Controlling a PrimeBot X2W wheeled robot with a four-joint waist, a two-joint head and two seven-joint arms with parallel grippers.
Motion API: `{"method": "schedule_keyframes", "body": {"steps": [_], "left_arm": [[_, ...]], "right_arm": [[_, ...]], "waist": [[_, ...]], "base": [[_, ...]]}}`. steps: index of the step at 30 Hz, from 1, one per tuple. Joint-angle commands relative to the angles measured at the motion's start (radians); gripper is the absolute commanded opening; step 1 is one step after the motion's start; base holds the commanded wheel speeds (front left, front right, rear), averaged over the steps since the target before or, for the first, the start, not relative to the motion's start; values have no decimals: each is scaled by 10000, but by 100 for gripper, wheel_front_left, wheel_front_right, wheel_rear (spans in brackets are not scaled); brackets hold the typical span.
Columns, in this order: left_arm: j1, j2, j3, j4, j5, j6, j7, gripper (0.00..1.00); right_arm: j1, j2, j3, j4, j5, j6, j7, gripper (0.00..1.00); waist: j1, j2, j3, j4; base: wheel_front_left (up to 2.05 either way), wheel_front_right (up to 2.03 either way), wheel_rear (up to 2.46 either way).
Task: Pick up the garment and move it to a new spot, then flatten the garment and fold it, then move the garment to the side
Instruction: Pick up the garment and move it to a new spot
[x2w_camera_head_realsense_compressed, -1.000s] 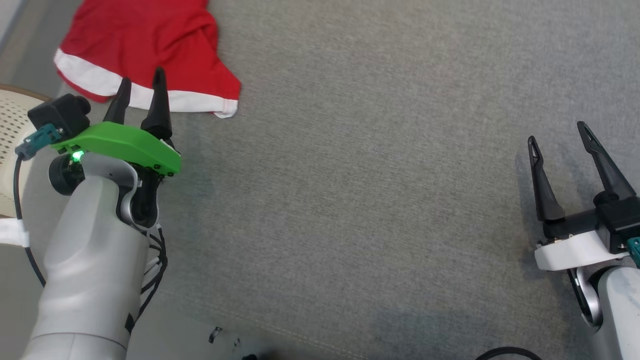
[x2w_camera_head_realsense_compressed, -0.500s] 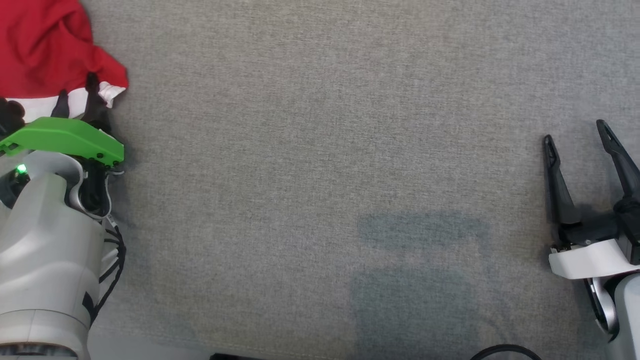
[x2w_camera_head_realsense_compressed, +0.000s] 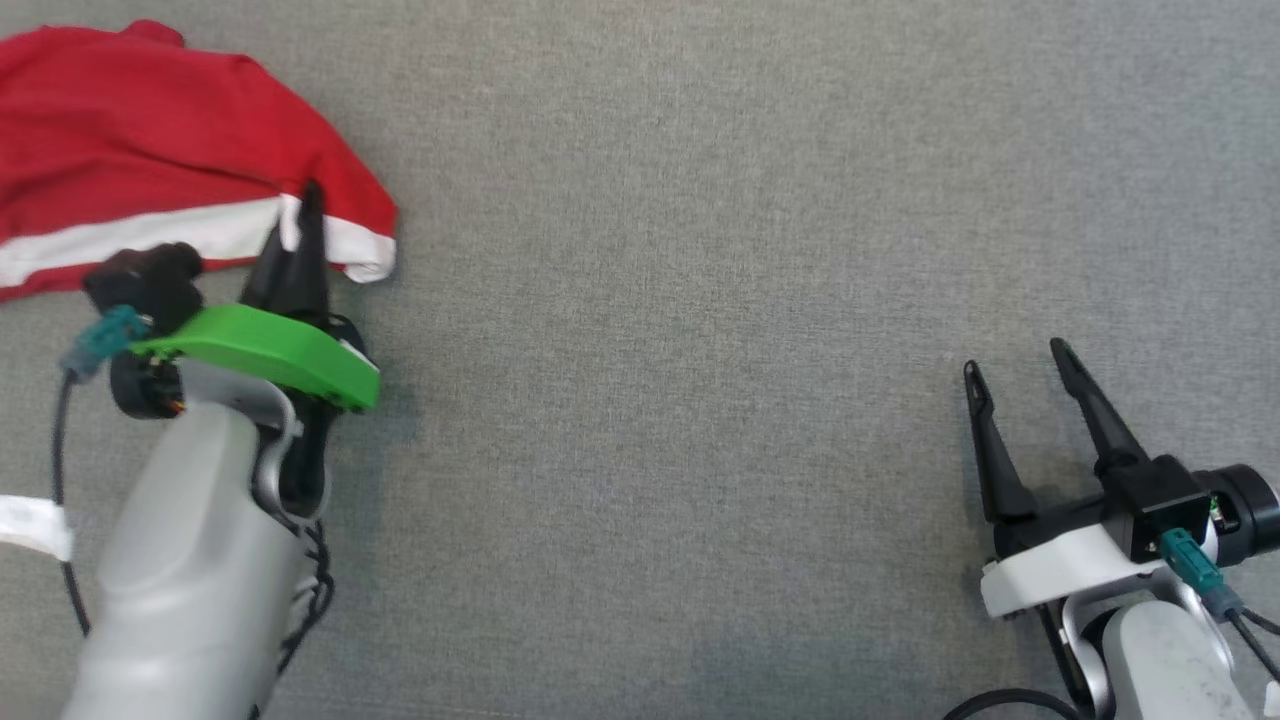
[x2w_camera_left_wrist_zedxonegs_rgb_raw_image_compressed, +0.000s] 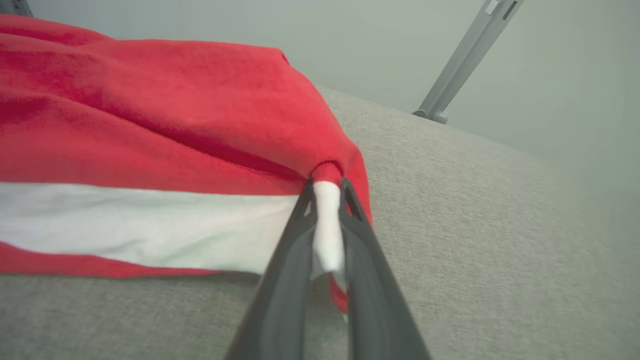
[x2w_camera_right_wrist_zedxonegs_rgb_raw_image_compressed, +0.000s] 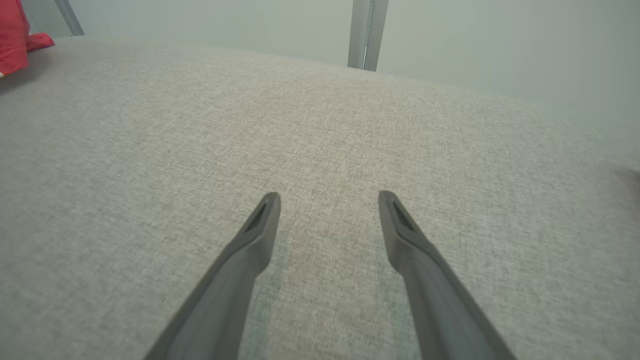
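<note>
**Colleague:** Where is the garment?

**Operator:** In my head view the garment (x2w_camera_head_realsense_compressed: 150, 130), red with a white band, lies crumpled at the far left of the grey fabric surface (x2w_camera_head_realsense_compressed: 700, 300). Its right corner ends just above the green wrist cover (x2w_camera_head_realsense_compressed: 260, 350) on my left arm.

**Colleague:** What is the left claw doing?

**Operator:** My left gripper (x2w_camera_head_realsense_compressed: 305, 200) is clenched on that corner. In the left wrist view its two dark fingers (x2w_camera_left_wrist_zedxonegs_rgb_raw_image_compressed: 285, 280) pinch a fold of white trim between them, with red cloth bunched at their tips.

**Colleague:** Is the cloth lifted?

**Operator:** I cannot tell. Most of it rests on the surface.

**Colleague:** And the right side?

**Operator:** My right gripper (x2w_camera_head_realsense_compressed: 1012, 357) is released, fingers spread, at the lower right and well apart from the garment. In the right wrist view grey fabric lies between its fingers, and a scrap of red shows at the top left corner.
</note>
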Motion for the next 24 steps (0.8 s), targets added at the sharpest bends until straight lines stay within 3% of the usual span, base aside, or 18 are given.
{"method": "schedule_keyframes", "body": {"steps": [1,8,11,17,24], "left_arm": [[540,-137,-336,-589,142,-25,10,0],[2265,-640,-2545,-5126,625,176,2006,0],[2356,-892,-3494,-6173,1016,429,2965,0],[1645,-1618,-4696,-5314,1326,594,3825,0],[811,-1812,-5523,-3363,1504,903,3479,0]], "right_arm": [[239,85,22,118,112,-5,-24,100],[560,547,67,403,340,-6,-25,100],[492,587,51,438,445,-8,-25,100],[210,644,210,642,769,-6,-26,100],[155,647,333,845,1237,-6,-26,100]], "waist": [[0,117,-1499,-315],[0,117,-2190,-1194],[0,117,-2240,-1667],[0,117,-2155,-2900],[0,117,-1987,-4091]], "base": [[0,0,0],[0,0,0],[0,0,0],[0,0,0],[0,0,0]]}}
